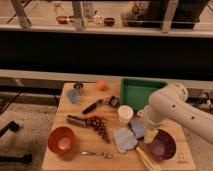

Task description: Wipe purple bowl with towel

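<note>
End effector (pixel 149 135) between towel (pixel 123 140) and bowl (pixel 162 146)

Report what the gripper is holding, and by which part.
It cannot be told. The gripper is well above the table, between the towel and the purple bowl; the towel lies flat, apparently ungrasped.

A single camera covers the scene. It sits high on the near side of the wooden table (pixel 60 107) and looks forward and down across it from a middling distance. The whole tabletop fills the lower half of the frame, and a dark wall (pixel 100 52) and a lit counter (pixel 45 25) cross the upper half. The robot arm (pixel 175 107) enters from the right edge. Its gripper (pixel 149 134) is in the lower right, near the towel (pixel 124 140) and the purple bowl (pixel 162 146).
</note>
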Available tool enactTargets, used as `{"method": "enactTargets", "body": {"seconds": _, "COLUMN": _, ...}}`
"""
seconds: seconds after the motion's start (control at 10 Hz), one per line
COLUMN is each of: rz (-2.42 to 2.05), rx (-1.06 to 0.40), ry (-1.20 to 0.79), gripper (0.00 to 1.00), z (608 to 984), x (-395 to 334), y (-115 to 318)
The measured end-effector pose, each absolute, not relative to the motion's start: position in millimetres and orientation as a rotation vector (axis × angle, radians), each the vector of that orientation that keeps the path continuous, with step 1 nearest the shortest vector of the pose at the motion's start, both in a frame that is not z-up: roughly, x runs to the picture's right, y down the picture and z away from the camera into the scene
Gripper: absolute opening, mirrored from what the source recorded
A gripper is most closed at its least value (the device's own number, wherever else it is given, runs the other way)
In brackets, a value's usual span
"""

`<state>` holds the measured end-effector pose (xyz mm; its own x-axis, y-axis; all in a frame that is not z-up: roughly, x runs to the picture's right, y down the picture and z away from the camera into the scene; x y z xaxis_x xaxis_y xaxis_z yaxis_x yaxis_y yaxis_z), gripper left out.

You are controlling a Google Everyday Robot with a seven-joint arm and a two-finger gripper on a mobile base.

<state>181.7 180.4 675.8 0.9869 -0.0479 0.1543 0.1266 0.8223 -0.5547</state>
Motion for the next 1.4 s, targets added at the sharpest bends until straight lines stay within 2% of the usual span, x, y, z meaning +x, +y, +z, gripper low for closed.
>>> {"method": "enactTargets", "body": {"seconds": 1.4, "rz": -0.157, "rx": -0.666, "ry": -0.185, "gripper": 0.8, "z": 707, "x": 124, "y": 237}}
